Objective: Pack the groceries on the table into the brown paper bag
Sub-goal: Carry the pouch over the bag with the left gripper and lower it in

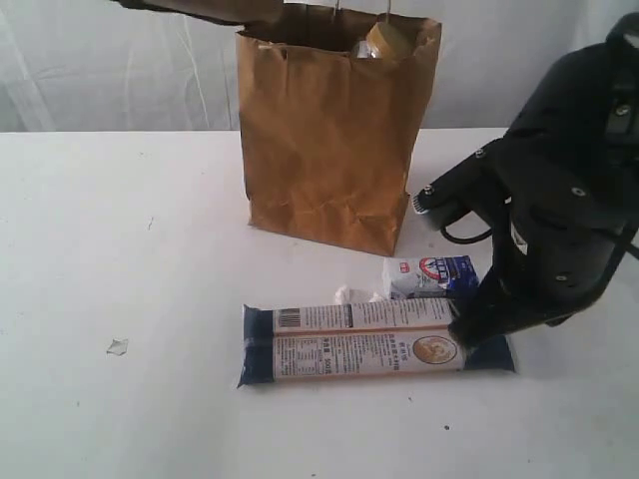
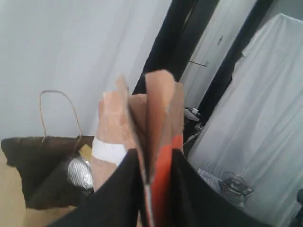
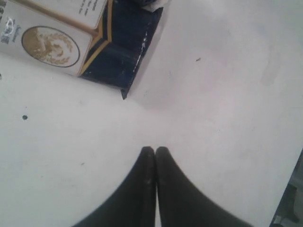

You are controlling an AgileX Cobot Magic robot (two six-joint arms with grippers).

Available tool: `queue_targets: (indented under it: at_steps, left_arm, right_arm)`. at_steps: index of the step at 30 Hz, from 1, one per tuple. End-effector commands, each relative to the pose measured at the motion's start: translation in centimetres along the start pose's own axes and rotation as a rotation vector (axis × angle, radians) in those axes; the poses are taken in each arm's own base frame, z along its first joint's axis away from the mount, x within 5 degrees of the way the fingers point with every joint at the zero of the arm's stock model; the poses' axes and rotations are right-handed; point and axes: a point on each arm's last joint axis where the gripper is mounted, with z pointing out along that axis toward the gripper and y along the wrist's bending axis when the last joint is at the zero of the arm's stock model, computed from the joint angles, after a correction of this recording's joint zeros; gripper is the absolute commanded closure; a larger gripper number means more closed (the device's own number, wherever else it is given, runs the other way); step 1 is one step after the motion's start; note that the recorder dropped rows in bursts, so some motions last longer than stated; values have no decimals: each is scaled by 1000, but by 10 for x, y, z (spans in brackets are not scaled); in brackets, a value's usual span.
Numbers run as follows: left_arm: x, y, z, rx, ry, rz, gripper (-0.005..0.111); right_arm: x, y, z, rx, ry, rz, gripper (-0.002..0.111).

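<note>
The brown paper bag stands upright at the back middle of the table. A mustard-yellow jar lid shows in its mouth. In the left wrist view my left gripper is shut on the brown pouch with orange mark, held above the bag's opening, where a silver can lid lies. The long dark-blue-and-white packet lies flat in front of the bag, the small blue-white packet behind it. My right gripper is shut and empty, well above the table by the long packet's dark-blue end.
White crumbs lie between the bag and the long packet. A small scrap sits on the left of the table. The right arm's dark bulk hangs over the right side. A white curtain backs the table.
</note>
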Motion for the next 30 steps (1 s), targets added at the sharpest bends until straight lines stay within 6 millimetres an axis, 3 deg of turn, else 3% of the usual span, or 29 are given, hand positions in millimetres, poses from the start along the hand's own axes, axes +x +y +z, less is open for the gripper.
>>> queue_targets:
  at_steps: [1, 6, 10, 13, 19, 24, 30]
  left_arm:
    - [-21, 19, 12, -25, -79, 130, 107]
    - [-30, 52, 33, 55, -85, 158, 107]
    - [-16, 61, 46, 278, -58, 266, 107]
    - [-7, 74, 67, 257, -57, 262, 107]
    - [8, 90, 96, 245, -53, 253, 107]
    - [8, 104, 103, 143, -64, 254, 107]
    - [18, 110, 107, 221, -59, 315, 107]
  right_arm:
    - [7, 4, -1, -58, 59, 47, 108]
    - [15, 22, 11, -198, 70, 89, 108]
    - [28, 35, 27, -266, 99, 104, 108]
    - [33, 39, 33, -284, 94, 110, 108]
    - [28, 41, 30, -325, 37, 139, 108]
    - [26, 43, 25, -376, 2, 180, 108]
    - [24, 44, 15, -445, -60, 238, 108]
